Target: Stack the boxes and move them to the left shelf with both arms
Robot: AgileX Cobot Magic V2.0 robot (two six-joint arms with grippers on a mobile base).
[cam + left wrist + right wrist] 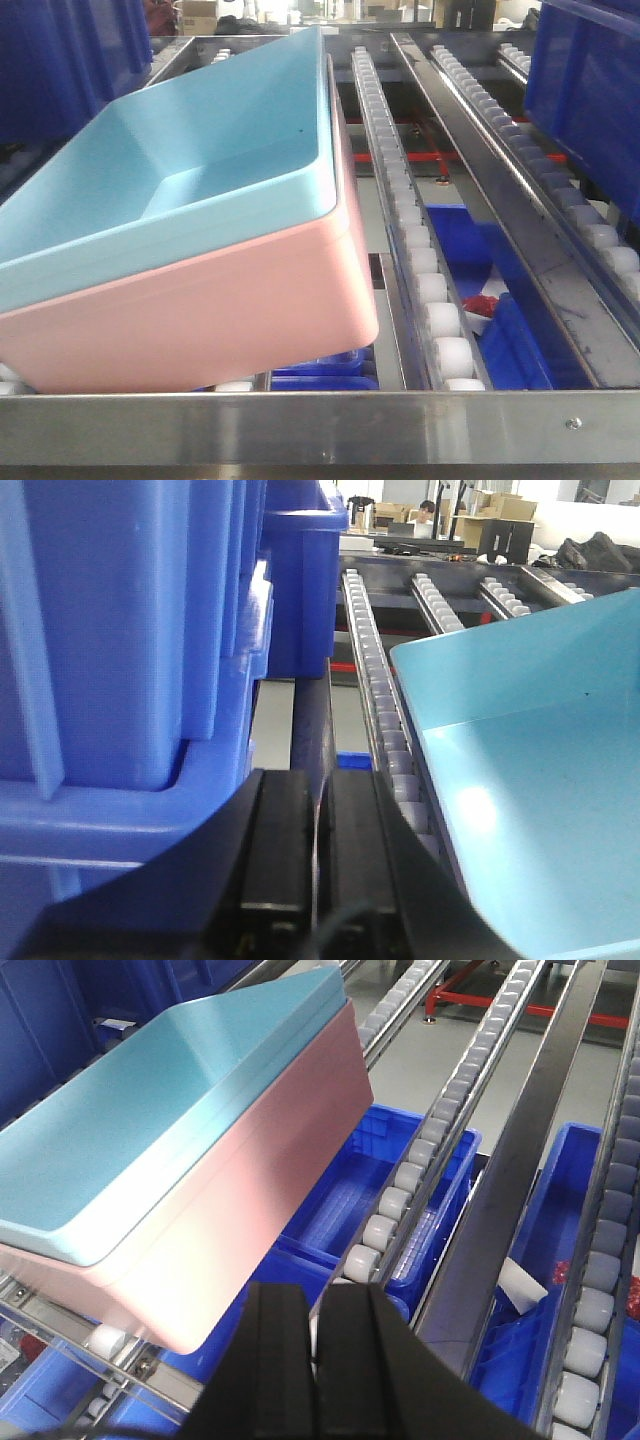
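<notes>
The light blue box (200,150) is nested inside the salmon pink box (220,310). The stack rests at a tilt on the left shelf's rollers, just behind the steel front bar (320,425). In the left wrist view my left gripper (320,780) is shut on nothing, left of the light blue box (540,780) and apart from it. The right wrist view shows my right gripper (316,1288) shut and empty, to the right of the pink box (250,1190) and nearer than it, not touching. Neither gripper appears in the front view.
Tall dark blue bins (120,630) stand close on the left of my left gripper, and another (590,100) fills the right rear. Roller rails (420,260) run away from the front bar. More dark blue bins (350,1190) lie below the rails.
</notes>
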